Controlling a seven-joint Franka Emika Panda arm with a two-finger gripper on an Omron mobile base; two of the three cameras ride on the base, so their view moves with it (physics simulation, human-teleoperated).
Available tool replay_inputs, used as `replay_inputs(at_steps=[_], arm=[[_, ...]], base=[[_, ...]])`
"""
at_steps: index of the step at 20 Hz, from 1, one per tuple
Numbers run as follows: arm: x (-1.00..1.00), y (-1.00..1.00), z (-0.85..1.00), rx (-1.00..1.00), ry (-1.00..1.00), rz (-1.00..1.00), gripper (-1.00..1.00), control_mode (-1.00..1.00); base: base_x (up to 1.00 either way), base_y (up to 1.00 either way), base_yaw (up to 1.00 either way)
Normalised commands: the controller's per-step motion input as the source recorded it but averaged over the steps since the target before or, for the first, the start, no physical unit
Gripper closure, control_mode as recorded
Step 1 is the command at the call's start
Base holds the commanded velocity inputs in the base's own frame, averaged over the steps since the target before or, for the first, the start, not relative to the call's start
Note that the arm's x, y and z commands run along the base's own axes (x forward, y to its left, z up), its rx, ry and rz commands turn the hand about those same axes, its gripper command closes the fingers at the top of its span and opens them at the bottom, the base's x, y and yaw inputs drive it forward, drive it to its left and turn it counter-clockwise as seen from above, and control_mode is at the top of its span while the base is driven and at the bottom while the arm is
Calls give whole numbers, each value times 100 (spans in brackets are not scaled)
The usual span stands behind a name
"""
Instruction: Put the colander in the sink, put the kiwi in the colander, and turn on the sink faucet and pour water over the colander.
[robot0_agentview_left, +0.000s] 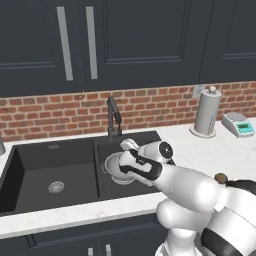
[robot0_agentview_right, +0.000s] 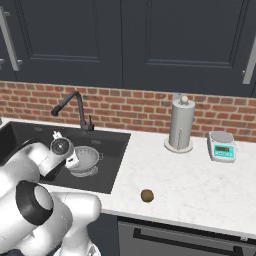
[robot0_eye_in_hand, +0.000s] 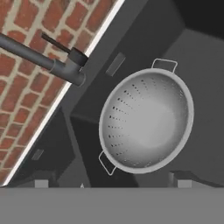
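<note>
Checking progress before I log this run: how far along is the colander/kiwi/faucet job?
Done: the colander sits upright in the sink's narrower basin, empty. In hand: nothing; the gripper hangs open just above the colander. Left: the kiwi lies on the counter right of the sink, and no water shows at the sink faucet.

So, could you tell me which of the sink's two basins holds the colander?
The narrower basin, directly below the sink faucet, holds the colander; the wider basin beside it shows just its round drain.
</note>
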Motion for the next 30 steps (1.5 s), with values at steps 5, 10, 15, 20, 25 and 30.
replay_inputs(at_steps=[5,10,15,20,25,30], arm=[[-1,-47,100,-1,23,4,-100,-100],[-1,-82,95,-10,40,0,-100,-100],[-15,-93,62,-10,31,1,-100,-100],[-86,-83,8,-9,7,14,-100,-100],[-100,-65,-17,-9,0,11,-100,-100],[-92,-73,-20,-4,-10,10,-100,-100]], base=[[0,0,0],[0,0,0],[0,0,0],[0,0,0],[0,0,0],[0,0,0]])
